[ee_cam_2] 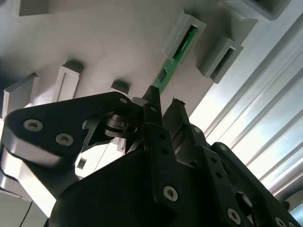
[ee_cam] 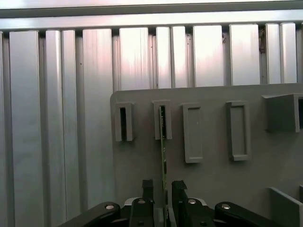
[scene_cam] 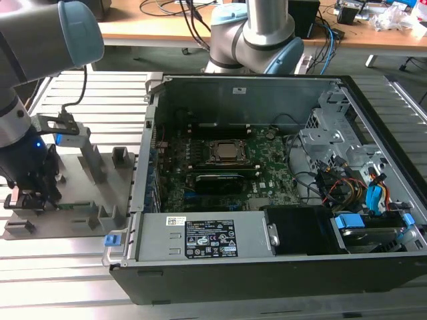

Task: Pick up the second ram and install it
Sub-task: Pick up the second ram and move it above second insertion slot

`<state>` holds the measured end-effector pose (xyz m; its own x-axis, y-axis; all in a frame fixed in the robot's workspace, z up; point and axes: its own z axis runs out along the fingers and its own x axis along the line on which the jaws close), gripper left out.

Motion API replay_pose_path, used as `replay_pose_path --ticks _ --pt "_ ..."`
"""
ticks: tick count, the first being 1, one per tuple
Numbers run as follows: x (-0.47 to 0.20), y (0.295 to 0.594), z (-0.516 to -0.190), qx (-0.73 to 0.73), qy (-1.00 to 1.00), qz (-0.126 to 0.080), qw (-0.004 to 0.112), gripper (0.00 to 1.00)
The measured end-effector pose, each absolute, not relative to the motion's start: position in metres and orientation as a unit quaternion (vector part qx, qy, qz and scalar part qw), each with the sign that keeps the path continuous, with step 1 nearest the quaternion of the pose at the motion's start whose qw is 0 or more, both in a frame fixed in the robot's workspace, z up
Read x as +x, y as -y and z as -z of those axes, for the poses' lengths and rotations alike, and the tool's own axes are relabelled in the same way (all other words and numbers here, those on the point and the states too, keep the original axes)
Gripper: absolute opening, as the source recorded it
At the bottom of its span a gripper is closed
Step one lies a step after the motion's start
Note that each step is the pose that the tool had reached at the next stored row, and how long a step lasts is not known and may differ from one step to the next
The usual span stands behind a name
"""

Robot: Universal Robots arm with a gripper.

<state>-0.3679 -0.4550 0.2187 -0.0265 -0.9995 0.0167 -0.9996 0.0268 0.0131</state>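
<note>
The second ram [ee_cam: 163, 137] is a thin green stick standing on edge, one end seated in a slotted block of the grey fixture plate [ee_cam: 218, 179]. In the second wrist view the ram [ee_cam_2: 177, 52] runs from that block down toward the fingers. My gripper [ee_cam: 162, 187] straddles its free end, open, with a black finger on each side and small gaps showing. In the exterior view the gripper [scene_cam: 30, 197] is low over the fixture plate [scene_cam: 100, 180], at the exterior view's left of the computer case.
The open computer case [scene_cam: 267, 267] lies at the exterior view's right, with the motherboard's CPU socket [scene_cam: 227, 152] and a long black card [scene_cam: 217, 179] inside. Grey blocks [scene_cam: 120, 157] rise from the fixture. Ribbed aluminium table [ee_cam: 57, 118] surrounds the plate.
</note>
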Motion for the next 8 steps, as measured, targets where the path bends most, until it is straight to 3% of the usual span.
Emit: replay_pose_path --ticks 8 --pt "-0.37 0.455 -0.203 0.698 0.716 0.008 0.001 0.3"
